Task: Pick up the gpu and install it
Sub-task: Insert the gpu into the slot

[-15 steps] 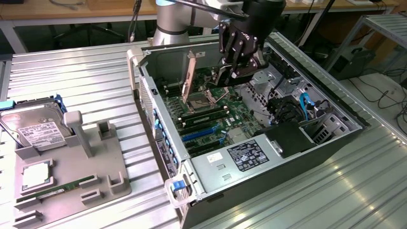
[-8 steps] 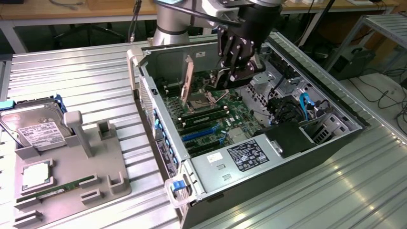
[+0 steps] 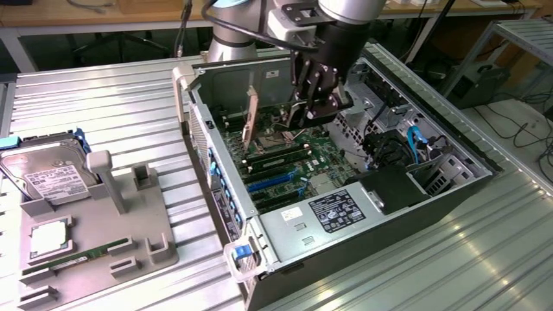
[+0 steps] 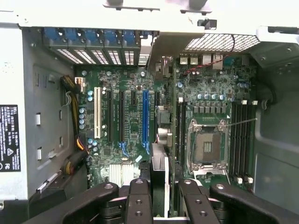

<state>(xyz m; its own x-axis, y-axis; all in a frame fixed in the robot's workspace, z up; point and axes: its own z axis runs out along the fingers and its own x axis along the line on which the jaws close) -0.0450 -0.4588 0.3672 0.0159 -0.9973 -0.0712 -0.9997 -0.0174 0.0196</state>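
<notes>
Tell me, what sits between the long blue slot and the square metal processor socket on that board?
In the wrist view, the gpu, seen edge-on, stands between the blue slot and the socket.

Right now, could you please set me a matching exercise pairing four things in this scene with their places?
Things:
1. silver hard drive with white label
2. narrow green memory stick
3. black end effector
4. square silver processor socket

Places:
A. reaching into the open black computer case
B. on the green motherboard
C. lying flat in the grey holder tray
D. propped up at the exterior view's left edge

Pairs: 1-D, 2-C, 3-A, 4-B.
</notes>
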